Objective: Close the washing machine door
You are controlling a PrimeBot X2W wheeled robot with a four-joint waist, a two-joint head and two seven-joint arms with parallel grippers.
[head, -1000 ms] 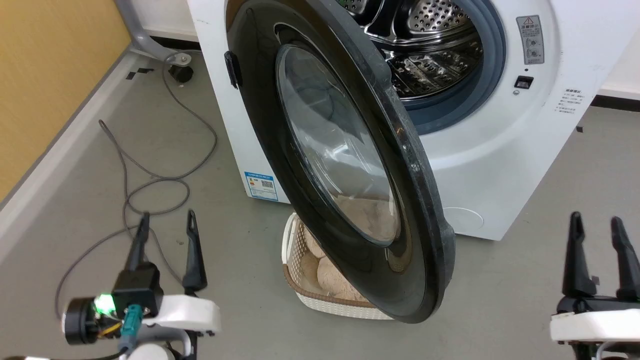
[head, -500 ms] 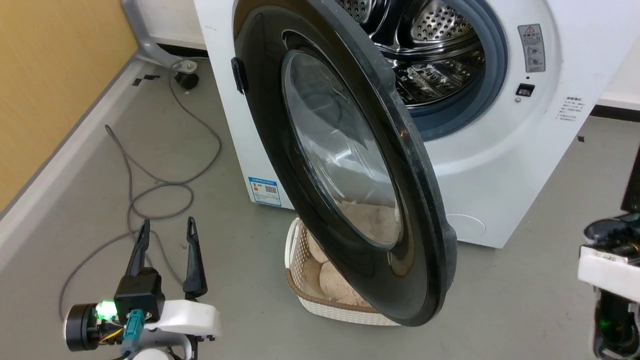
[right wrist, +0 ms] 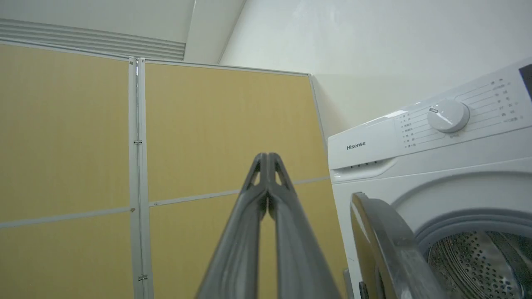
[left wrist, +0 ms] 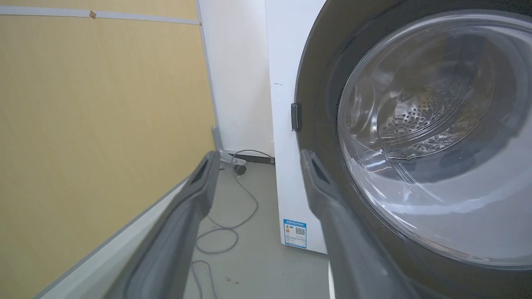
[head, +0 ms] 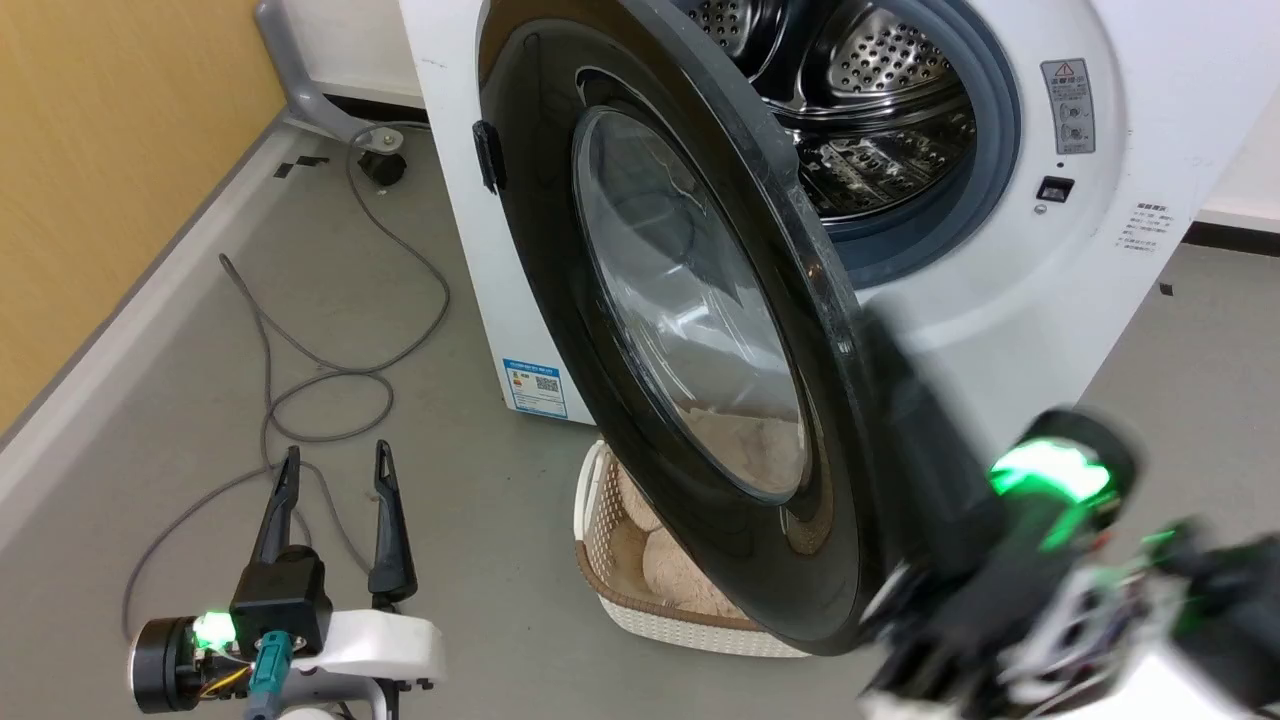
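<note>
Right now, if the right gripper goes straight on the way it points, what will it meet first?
Probably the yellow partition wall: the shut right gripper aims at it, passing beside the washing machine door. Depth is unclear.

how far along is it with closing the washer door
Done: nothing yet; the washing machine door stands wide open, the drum exposed. In hand: the right gripper, shut, is blurred beside the door's free edge; contact can't be told. The left gripper hangs open, low by the floor. Left: swing the door onto the washing machine front until it latches.
</note>
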